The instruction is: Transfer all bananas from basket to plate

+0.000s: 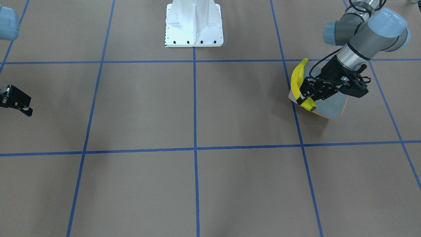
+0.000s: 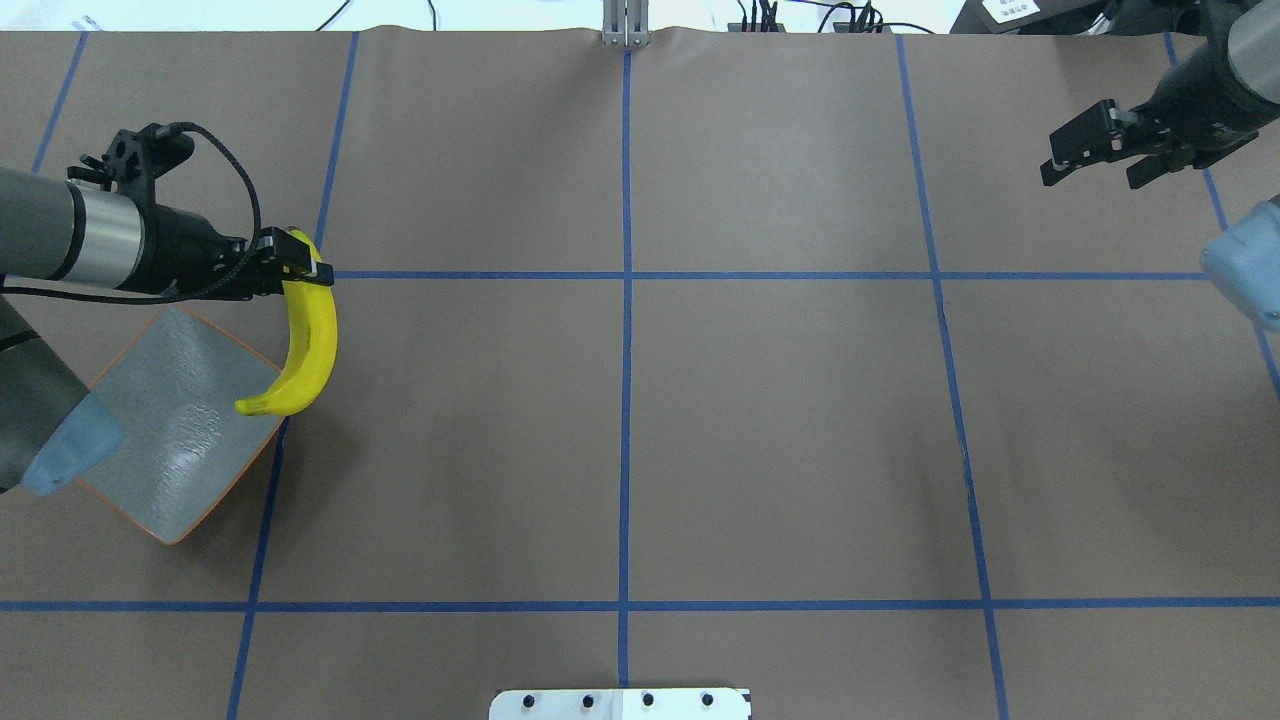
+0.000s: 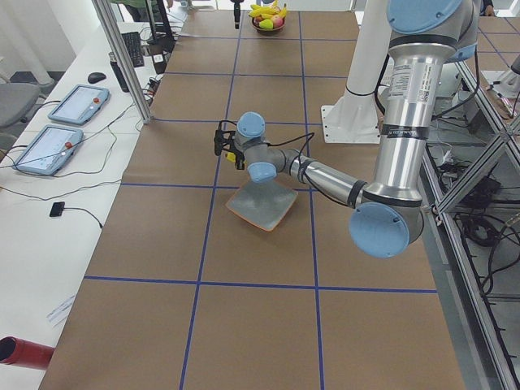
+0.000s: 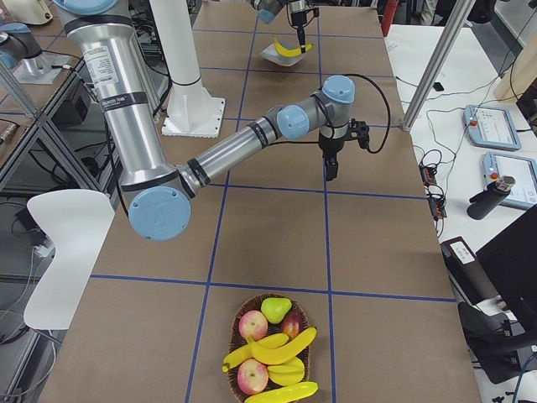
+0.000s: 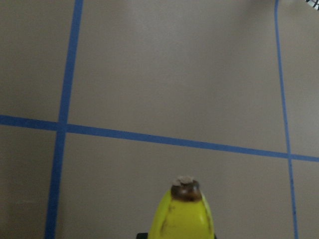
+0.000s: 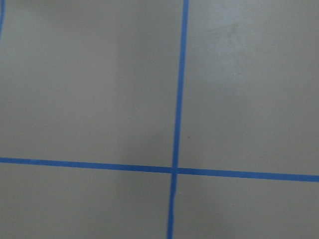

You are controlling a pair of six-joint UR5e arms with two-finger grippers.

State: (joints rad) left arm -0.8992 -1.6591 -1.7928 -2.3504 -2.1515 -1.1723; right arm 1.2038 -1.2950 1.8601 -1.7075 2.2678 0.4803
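1. our left gripper point(image 2: 303, 272) has its fingers clamped on one banana point(image 2: 312, 345), close to the end with the brown tip.
2. in the left wrist view that short brown-tipped end pokes just past the fingers. the long yellow curve runs back from them toward the robot.
3. the banana's free end lies over the edge of the plate point(image 2: 170, 440), which sits on the tabletop point(image 2: 780, 420) on the robot's left. we cannot tell whether banana and plate touch.
4. our right gripper point(image 2: 1088, 180) hangs well apart on the robot's right, fingers spread, holding nothing.
5. three more bananas point(image 4: 277, 346) lie in the basket point(image 4: 267, 295) with apples point(image 4: 252, 323) and a pear point(image 4: 275, 309), at the tabletop's right end.
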